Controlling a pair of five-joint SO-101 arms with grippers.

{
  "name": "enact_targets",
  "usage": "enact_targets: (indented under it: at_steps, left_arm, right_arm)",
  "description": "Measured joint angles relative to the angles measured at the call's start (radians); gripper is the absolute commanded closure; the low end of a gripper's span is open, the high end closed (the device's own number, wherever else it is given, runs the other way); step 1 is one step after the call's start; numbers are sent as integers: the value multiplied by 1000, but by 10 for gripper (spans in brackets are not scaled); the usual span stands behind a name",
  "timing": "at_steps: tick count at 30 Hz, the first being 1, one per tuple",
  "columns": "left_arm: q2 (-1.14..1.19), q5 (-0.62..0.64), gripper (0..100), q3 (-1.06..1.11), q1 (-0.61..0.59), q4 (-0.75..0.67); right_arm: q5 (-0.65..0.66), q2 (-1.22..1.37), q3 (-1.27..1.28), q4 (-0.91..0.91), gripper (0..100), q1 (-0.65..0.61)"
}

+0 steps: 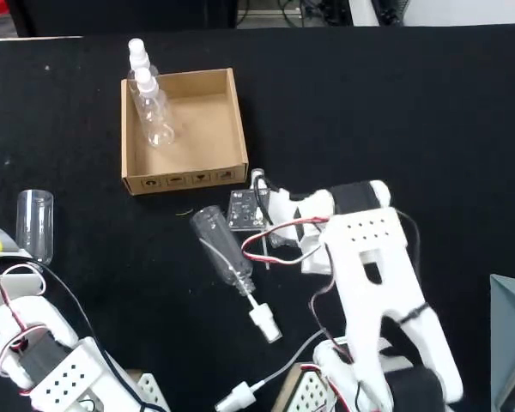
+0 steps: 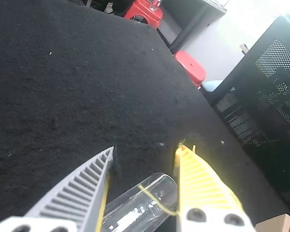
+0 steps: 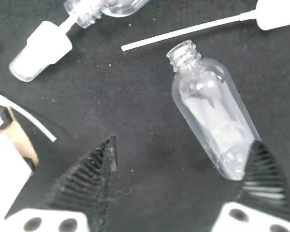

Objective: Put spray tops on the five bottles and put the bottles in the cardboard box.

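The cardboard box (image 1: 232, 120) holds a capped bottle (image 1: 153, 107); a second capped bottle (image 1: 140, 56) stands at its far rim. My left gripper (image 2: 142, 157) is shut on a clear uncapped bottle (image 2: 140, 205), also seen at the table's left (image 1: 34, 225). My right gripper (image 3: 183, 150) hangs open over another uncapped bottle (image 3: 212, 116), which lies close to one black finger (image 3: 263, 169). A loose spray top (image 3: 275, 12) with its long tube lies beyond that bottle's neck. A further bottle (image 1: 223, 245) lies mid-table with its spray top (image 1: 263, 322) partly pulled out.
The white right arm (image 1: 369, 257) folds over the table's middle. Another loose spray top (image 1: 240, 396) lies by the front edge. A grey-blue object (image 1: 511, 335) sits at the right edge. A brown cardboard piece (image 3: 17, 145) lies near the right arm's base.
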Motion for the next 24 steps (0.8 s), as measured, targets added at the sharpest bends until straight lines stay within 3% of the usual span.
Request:
enact_targets:
  at_steps: [18, 24]
  left_arm:
    - [0, 0, 816, 0, 0, 0]
    - [0, 0, 816, 0, 0, 0]
  right_arm:
    - [112, 34, 0, -51, 668, -3]
    - [170, 34, 0, -51, 779, -3]
